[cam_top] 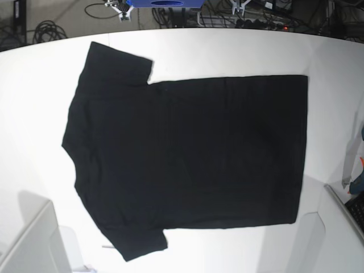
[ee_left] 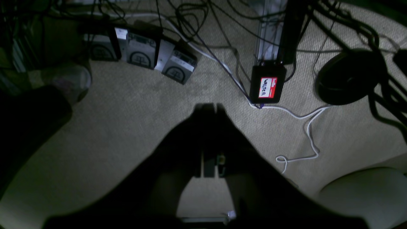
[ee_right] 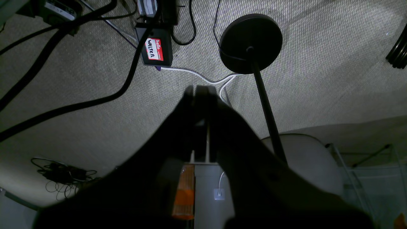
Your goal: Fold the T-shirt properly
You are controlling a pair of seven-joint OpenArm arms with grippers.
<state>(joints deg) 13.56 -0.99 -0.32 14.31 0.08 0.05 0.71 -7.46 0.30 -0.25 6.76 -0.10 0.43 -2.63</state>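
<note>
The black T-shirt (cam_top: 187, 153) lies spread flat on the white table (cam_top: 34, 114), plain side up. Its collar end and both sleeves are to the left and its hem is to the right. No print shows. Only the tips of both arms show at the top edge of the base view. In the left wrist view my left gripper (ee_left: 209, 107) has its fingers pressed together with nothing between them, above carpet floor. In the right wrist view my right gripper (ee_right: 199, 89) is likewise shut and empty above the floor. The shirt shows in neither wrist view.
The carpet (ee_left: 133, 105) below carries cables, a black box with a red name label (ee_left: 267, 86), also in the right wrist view (ee_right: 155, 50), and a round black stand base (ee_right: 251, 43). A white box (cam_top: 31, 242) sits at the table's lower left.
</note>
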